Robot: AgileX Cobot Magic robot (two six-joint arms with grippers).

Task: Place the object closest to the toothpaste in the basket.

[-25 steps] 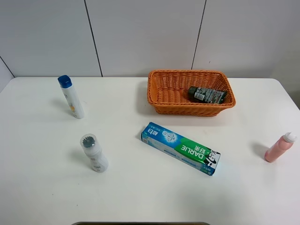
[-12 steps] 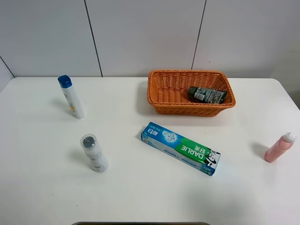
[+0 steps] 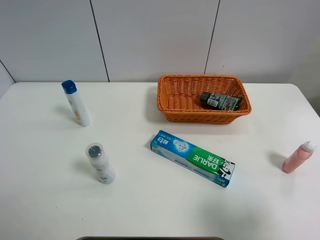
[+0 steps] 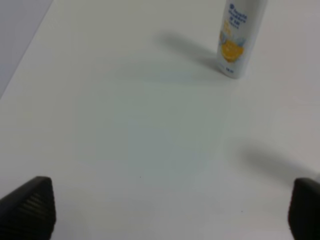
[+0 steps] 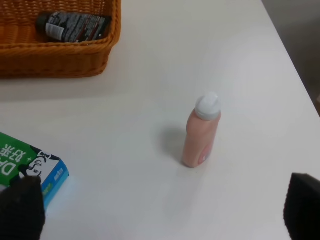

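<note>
From the high camera, a blue-green toothpaste box point(image 3: 193, 158) printed "DARLIE" lies flat mid-table, just in front of the wicker basket point(image 3: 167, 97). A dark tube point(image 3: 221, 101) lies in the basket's right end, its label unreadable. A blue-capped white bottle point(image 3: 76, 103), a clear-capped white bottle point(image 3: 100, 163) and a pink bottle point(image 3: 298, 157) stand well apart.

The left wrist view shows the left gripper point(image 4: 165, 207) spread wide over bare table, the blue-capped bottle cut off at the frame edge.

In the right wrist view, the right gripper point(image 5: 160, 207) is equally wide open, with the pink bottle standing between its fingers' lines.
</note>
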